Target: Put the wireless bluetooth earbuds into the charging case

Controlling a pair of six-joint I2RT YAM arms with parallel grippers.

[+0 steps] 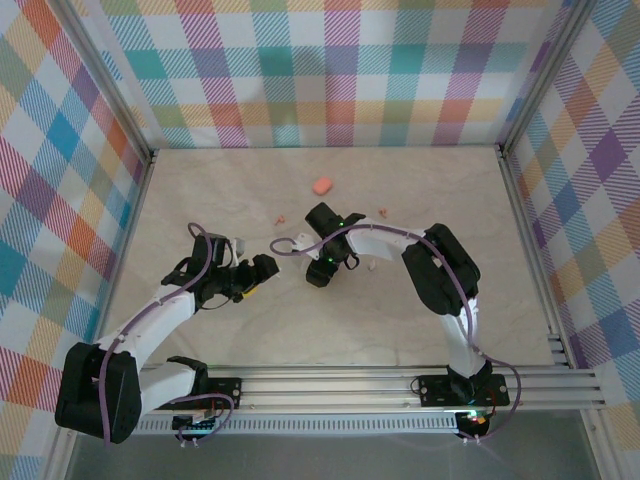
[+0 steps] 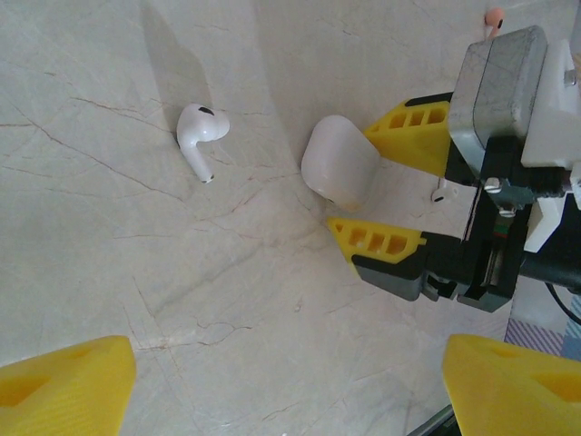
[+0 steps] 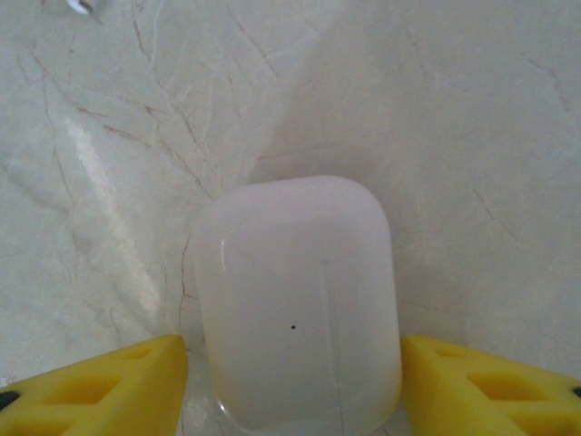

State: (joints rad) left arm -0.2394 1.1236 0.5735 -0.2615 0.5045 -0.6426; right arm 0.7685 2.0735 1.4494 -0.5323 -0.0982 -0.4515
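Closest in, got the left gripper (image 2: 289,352) spread wide, nothing between its yellow fingers, over the pale marble-look worktop (image 2: 109,272). Just past that, a white stemmed plastic earbud (image 2: 201,136) lying loose on its side, near but not touching the white rounded pebble-like plastic charging case (image 3: 300,300). Same case flat on the worktop, bracketed by the yellow fingers of the right gripper (image 3: 295,368), roughly half spread and right up against both sides. Honestly can't tell actual pinching from plain straddling. Then a second tiny white earbud (image 2: 440,193) just beside that gripper's body. Further out, a small salmon-pink plastic earbud (image 1: 280,220) and a second salmon-pink earbud (image 1: 382,212), well apart, both loose on the worktop. Farthest back, a salmon-pink pebble-shaped case (image 1: 322,186) sitting alone toward the rear wall.
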